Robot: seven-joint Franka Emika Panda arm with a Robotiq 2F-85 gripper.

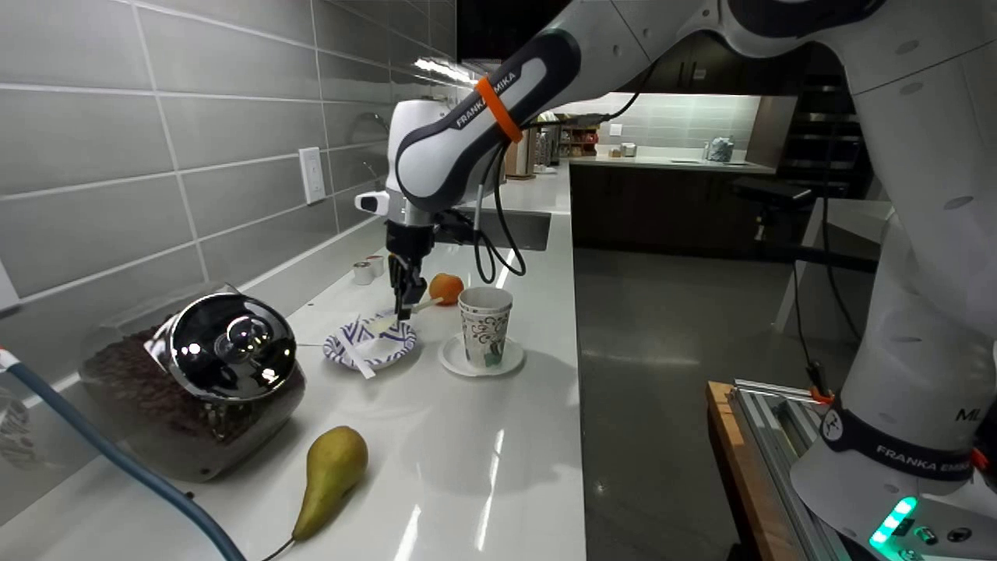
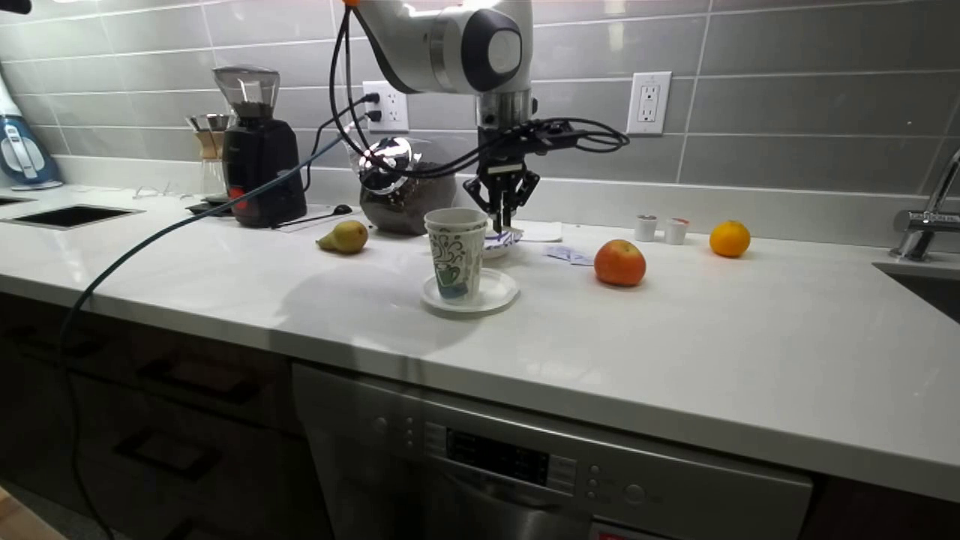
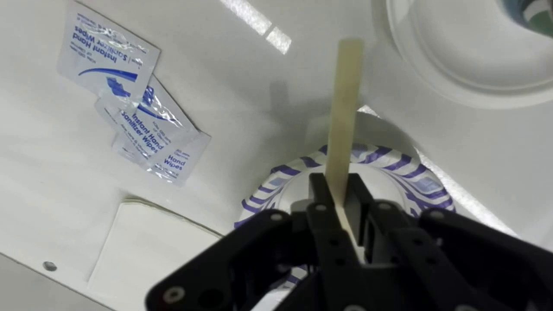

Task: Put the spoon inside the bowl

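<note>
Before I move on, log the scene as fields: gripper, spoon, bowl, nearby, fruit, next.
Gripper: shut on spoon
Spoon: over bowl, one end reaching past its rim; whether they touch is unclear
Bowl: right side up on counter, below gripper
Nearby: cup on saucer; wipes packets
Fruit: pear, apple, orange
Next: probably lower the spoon into the bowl, then release
</note>
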